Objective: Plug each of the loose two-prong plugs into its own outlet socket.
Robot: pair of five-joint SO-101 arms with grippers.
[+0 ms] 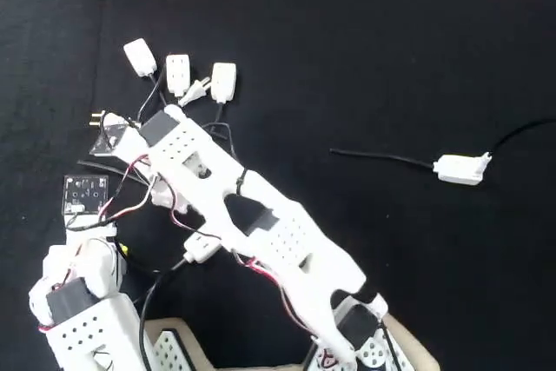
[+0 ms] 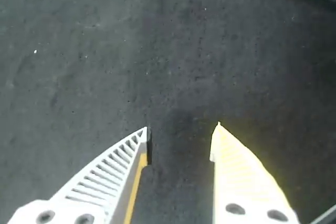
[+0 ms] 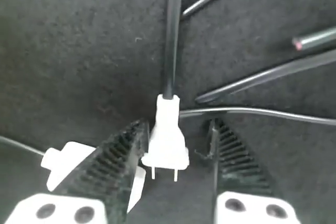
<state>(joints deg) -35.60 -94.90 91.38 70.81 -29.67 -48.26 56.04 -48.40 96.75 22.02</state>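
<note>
Black surface all round, with three white sockets [image 1: 177, 71] bunched toward its far-left corner and another corded white piece [image 1: 459, 168] out by the right edge. Now the right gripper [image 3: 177, 129]: jaws apart, straddling a white two-prong plug [image 3: 167, 148] that lies flat, not clamped. Meanwhile the left gripper [image 2: 182, 129] hangs over bare cloth, jaws apart. Only the plug by the right edge looks seated, so the rest are still to do.

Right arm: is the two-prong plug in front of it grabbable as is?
Likely yes. The plug lies between the right end effector's open fingers with nothing on top of it. The other cords lie past the fingertips.
</note>
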